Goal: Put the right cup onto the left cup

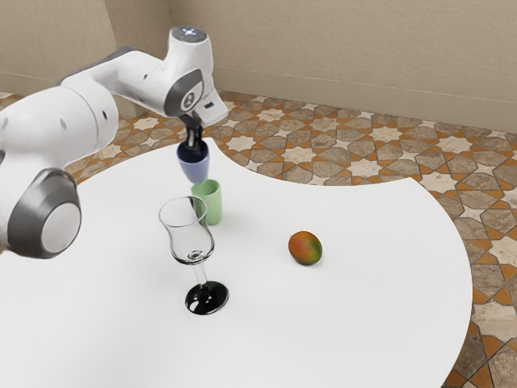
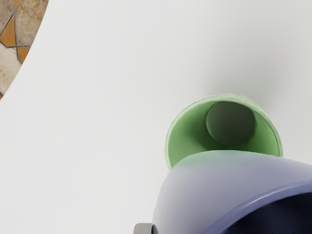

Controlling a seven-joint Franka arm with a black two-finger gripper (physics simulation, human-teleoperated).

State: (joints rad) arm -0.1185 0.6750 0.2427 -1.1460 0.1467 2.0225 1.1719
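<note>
here, tool (image 1: pixel 193 145) closed on airborne blue cup (image 1: pixel 195 169), near the rim of the green cup (image 1: pixel 212 204), open table (image 1: pixel 258 208) alongside

Blue tapered cup (image 1: pixel 195 170): smooth, plastic-like, soft sheen. Green tapered cup (image 1: pixel 213 204): smooth, near-matt. Clear stemmed goblet (image 1: pixel 192 241): glossy glass; black disc foot (image 1: pixel 207 300), polished. Red-green oval mango (image 1: pixel 305 248), three o'clock from goblet: smooth, satin. White curved-edge table (image 1: pixel 371 307): smooth, matt.

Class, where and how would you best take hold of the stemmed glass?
Probably by its slender stem, reaching in level from the side of the mango: the glass stands upright, and its wide bowl overhangs the stem, making a straight-down grip awkward.
</note>
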